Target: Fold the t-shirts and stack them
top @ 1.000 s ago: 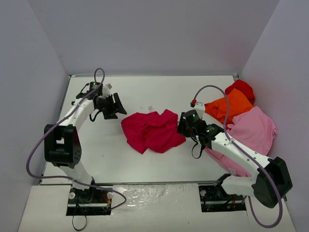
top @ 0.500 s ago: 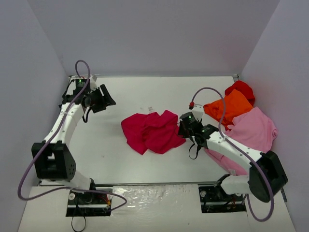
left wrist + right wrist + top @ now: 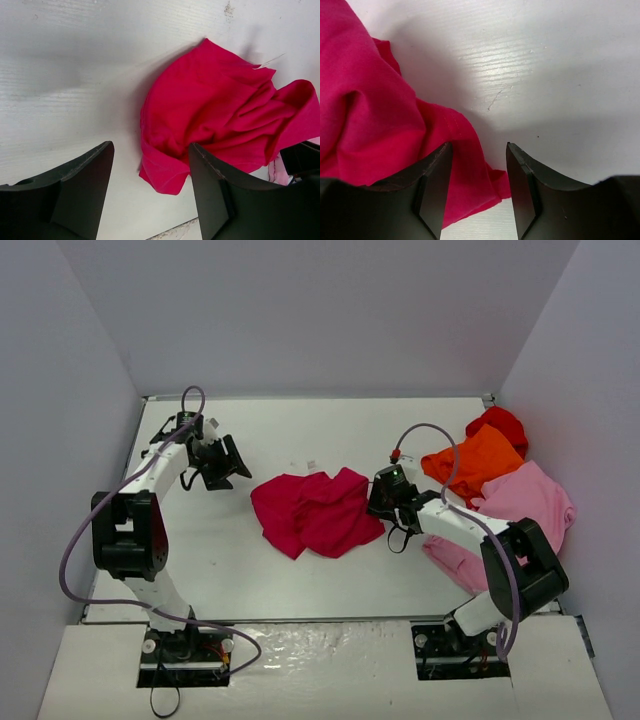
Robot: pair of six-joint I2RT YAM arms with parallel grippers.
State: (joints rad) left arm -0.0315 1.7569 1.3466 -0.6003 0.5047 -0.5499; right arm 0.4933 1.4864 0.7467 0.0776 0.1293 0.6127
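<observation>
A crumpled crimson-magenta t-shirt [image 3: 318, 510] lies mid-table; it also shows in the left wrist view [image 3: 220, 125] and the right wrist view [image 3: 375, 130]. My left gripper [image 3: 232, 462] is open and empty, hovering left of the shirt, apart from it [image 3: 150, 165]. My right gripper [image 3: 376, 502] is open at the shirt's right edge; in the right wrist view [image 3: 477, 165] a hem corner lies between the jaws. An orange shirt [image 3: 475, 460], a bright red one [image 3: 500, 423] and a light pink one [image 3: 520, 510] are piled at the right.
The white table [image 3: 300, 430] is walled by grey panels on three sides. The right arm's forearm [image 3: 455, 530] lies over the near part of the pink shirt. A small white scrap [image 3: 311, 463] lies behind the crimson shirt.
My left gripper swung out to the far left corner, then came back toward the shirt. My right gripper edged slightly left and back, staying at the shirt's right edge.
</observation>
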